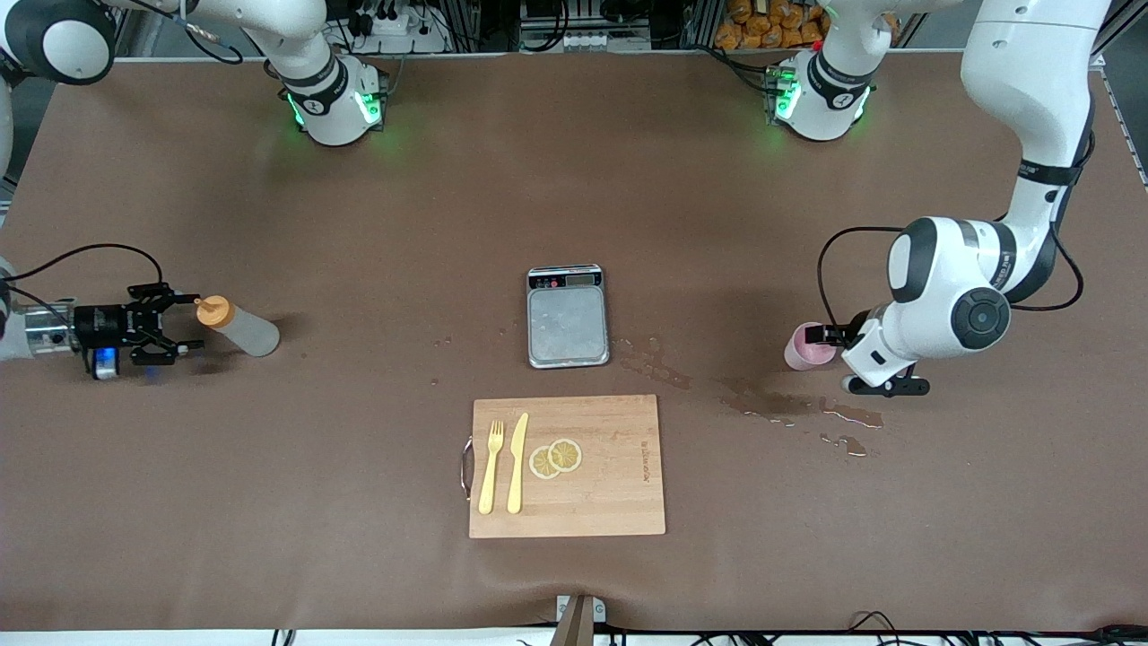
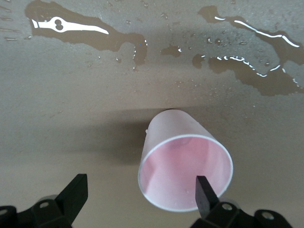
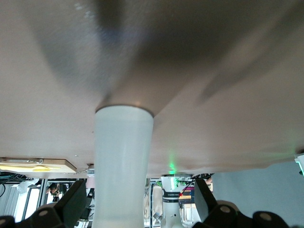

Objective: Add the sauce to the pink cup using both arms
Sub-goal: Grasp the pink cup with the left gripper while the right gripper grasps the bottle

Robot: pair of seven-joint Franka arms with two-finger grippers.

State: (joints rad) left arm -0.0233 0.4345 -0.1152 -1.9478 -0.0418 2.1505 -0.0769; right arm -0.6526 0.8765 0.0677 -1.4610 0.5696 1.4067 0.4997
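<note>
Right wrist view: whitish translucent squeeze bottle standing on the brown table, its body between the two black fingers of the right gripper. Fingers spread wide, clear of the bottle on both sides. Edge of a wooden cutting board visible farther along the table. White robot base with a green light seen past the table edge.

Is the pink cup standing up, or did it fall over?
The pink cup looks upright: its round rim faces up toward the left gripper, one of whose open fingers is over the cup's mouth. The inside looks empty.
</note>
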